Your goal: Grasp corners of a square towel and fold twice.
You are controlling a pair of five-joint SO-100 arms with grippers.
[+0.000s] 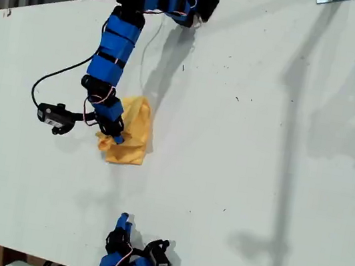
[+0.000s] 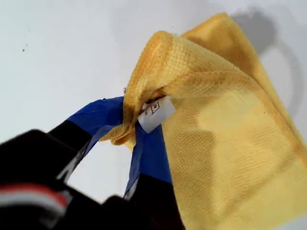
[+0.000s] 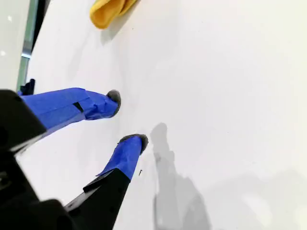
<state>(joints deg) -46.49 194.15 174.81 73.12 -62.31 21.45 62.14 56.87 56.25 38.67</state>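
The yellow-orange towel (image 1: 130, 132) lies bunched and folded on the white table, left of centre in the exterior view. My first gripper (image 1: 113, 133) is shut on one of its corners (image 2: 129, 127), the one with the small white tag (image 2: 156, 113), and the cloth (image 2: 225, 134) drapes away from the blue fingers (image 2: 151, 153). My second gripper (image 3: 128, 120) stands open over bare table, nothing between its fingertips (image 3: 134, 140); it sits folded back at the near edge of the exterior view (image 1: 124, 222). The towel (image 3: 109, 10) shows far off in the second wrist view.
The white table (image 1: 262, 153) stretches wide to the exterior view's right of the towel. A black cable (image 1: 54, 76) loops beside the first arm. The second arm's base (image 1: 139, 265) sits at the near edge.
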